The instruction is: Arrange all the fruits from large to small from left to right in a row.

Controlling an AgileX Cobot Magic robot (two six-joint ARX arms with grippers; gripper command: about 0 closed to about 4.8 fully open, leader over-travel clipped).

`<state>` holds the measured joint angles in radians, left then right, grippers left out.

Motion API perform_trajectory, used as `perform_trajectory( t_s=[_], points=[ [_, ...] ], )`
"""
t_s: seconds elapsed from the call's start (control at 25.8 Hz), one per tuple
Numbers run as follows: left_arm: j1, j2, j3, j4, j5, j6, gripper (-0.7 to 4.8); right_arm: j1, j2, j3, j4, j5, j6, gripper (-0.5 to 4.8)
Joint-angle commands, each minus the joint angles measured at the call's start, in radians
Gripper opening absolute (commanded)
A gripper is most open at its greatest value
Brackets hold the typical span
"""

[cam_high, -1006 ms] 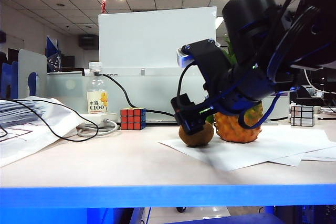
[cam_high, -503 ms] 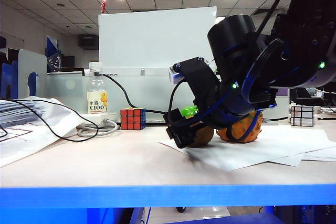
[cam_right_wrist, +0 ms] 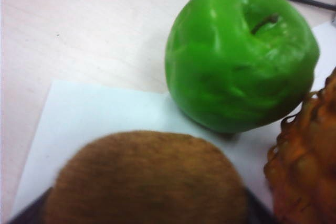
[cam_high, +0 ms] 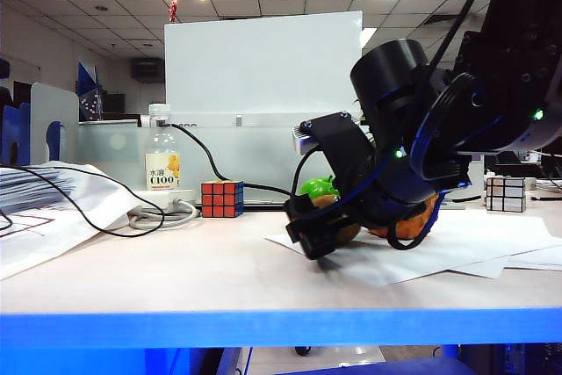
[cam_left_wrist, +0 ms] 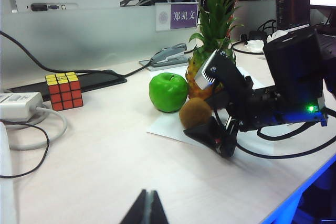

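The brown kiwi [cam_right_wrist: 144,179] lies on white paper, filling the gap between the two dark fingers of my right gripper [cam_right_wrist: 144,220], which stands open around it. Just behind it sits the green apple [cam_right_wrist: 239,56], and the orange pineapple [cam_right_wrist: 307,166] is beside that. In the exterior view the right gripper [cam_high: 312,234] is low over the table, covering most of the kiwi [cam_high: 345,233]; the apple [cam_high: 316,187] peeks above it and the pineapple [cam_high: 420,217] is mostly hidden by the arm. My left gripper [cam_left_wrist: 148,209] hangs shut and empty over bare table, well short of the kiwi [cam_left_wrist: 195,113].
A Rubik's cube [cam_high: 221,198] and a clear bottle [cam_high: 162,162] stand at the back left beside a power strip with cables [cam_high: 162,212]. A second cube [cam_high: 506,192] is at the far right. Paper sheets [cam_high: 421,261] lie under the fruits. A stapler [cam_left_wrist: 170,56] lies behind the apple.
The right arm has come down and forward, bringing its open gripper low around the kiwi. The arm now hides more of the pineapple. The fruits have not moved.
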<state>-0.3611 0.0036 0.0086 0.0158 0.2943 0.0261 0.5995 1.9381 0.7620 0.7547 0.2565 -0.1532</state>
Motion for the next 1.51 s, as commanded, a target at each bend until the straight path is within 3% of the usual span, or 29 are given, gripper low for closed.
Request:
perform_trajectory(
  t_s=[0.04, 0.15, 0.23, 0.31, 0.46, 0.58, 0.7, 1.01, 1.08, 1.32, 1.51],
  points=[
    [0.000, -0.002, 0.001, 0.019, -0.003, 0.001, -0.06, 0.001, -0.003, 0.002, 0.005, -0.013, 0.004, 2.09],
    [0.000, -0.002, 0.001, 0.019, -0.003, 0.001, -0.06, 0.001, -0.003, 0.003, 0.012, -0.013, 0.004, 1.81],
    [0.000, -0.002, 0.001, 0.019, -0.003, 0.001, -0.05, 0.001, -0.003, 0.003, 0.014, -0.017, 0.013, 0.68],
    [0.000, -0.002, 0.001, 0.019, -0.003, 0.001, -0.06, 0.002, -0.015, 0.001, 0.013, -0.051, 0.052, 0.08],
    [0.000, -0.002, 0.001, 0.016, -0.003, 0.001, -0.05, 0.012, -0.090, 0.000, -0.017, -0.061, 0.053, -0.01],
    [0.000, -0.002, 0.001, 0.016, -0.003, 0.001, -0.05, 0.029, -0.205, -0.002, -0.179, -0.048, 0.048, -0.01],
    [0.000, -0.002, 0.001, 0.024, -0.002, 0.001, -0.05, 0.043, -0.304, -0.032, -0.333, 0.084, 0.045, -0.01],
    [0.000, -0.002, 0.001, 0.038, -0.002, 0.000, -0.06, 0.042, -0.694, -0.389, -0.330, 0.247, 0.158, -0.01],
    [0.000, -0.002, 0.001, 0.040, -0.003, 0.000, -0.06, 0.042, -0.710, -0.435, -0.332, 0.321, 0.161, -0.01],
    [0.000, -0.002, 0.001, 0.045, -0.003, 0.000, -0.05, 0.042, -0.708, -0.545, -0.324, 0.354, 0.291, -0.01],
    [-0.001, -0.002, 0.001, 0.045, -0.002, -0.001, -0.06, 0.042, -0.708, -0.594, -0.325, 0.352, 0.311, -0.01]
  ],
)
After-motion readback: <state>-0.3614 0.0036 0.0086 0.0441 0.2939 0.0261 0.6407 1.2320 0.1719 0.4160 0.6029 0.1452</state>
